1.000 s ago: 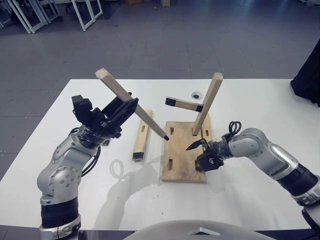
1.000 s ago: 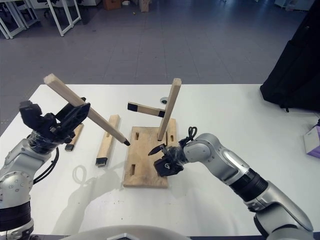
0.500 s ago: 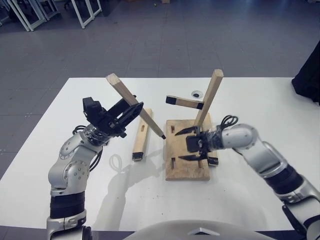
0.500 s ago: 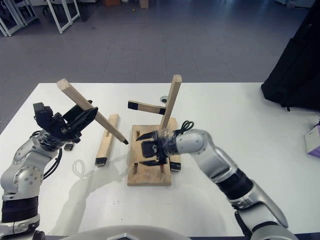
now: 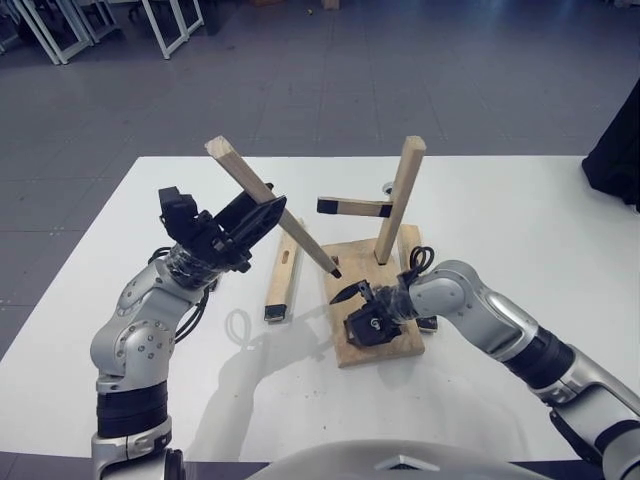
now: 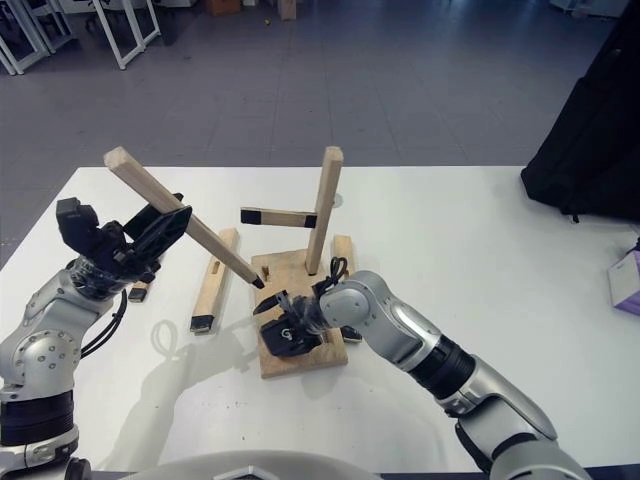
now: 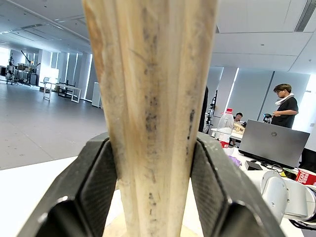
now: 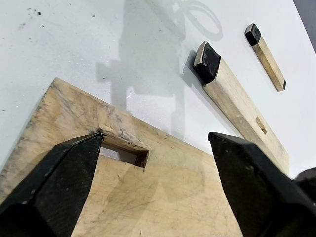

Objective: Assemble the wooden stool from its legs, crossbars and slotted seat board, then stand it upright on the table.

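Note:
My left gripper [image 5: 255,215] is shut on a wooden leg [image 5: 270,205], held tilted above the table with its black tip low, just over the seat board's far-left corner; the left wrist view shows its fingers [image 7: 94,182] clamped on the leg [image 7: 150,123]. The slotted seat board [image 5: 400,340] lies flat. One leg [image 5: 399,200] stands upright in it, carrying a crossbar [image 5: 352,207] that points left. My right gripper [image 5: 362,310] is open, low over the board's left front part, its fingers either side of a slot [image 8: 123,148].
A spare leg [image 5: 283,270] lies on the white table [image 5: 500,230] left of the board, and another [image 5: 408,240] lies along the board's right side. A short crossbar [image 6: 140,290] rests by my left arm. A purple box [image 6: 628,282] sits at the right table edge.
The seat board has turned, taking the upright leg with it. My right gripper moved to the board's left front. The held leg shifted slightly.

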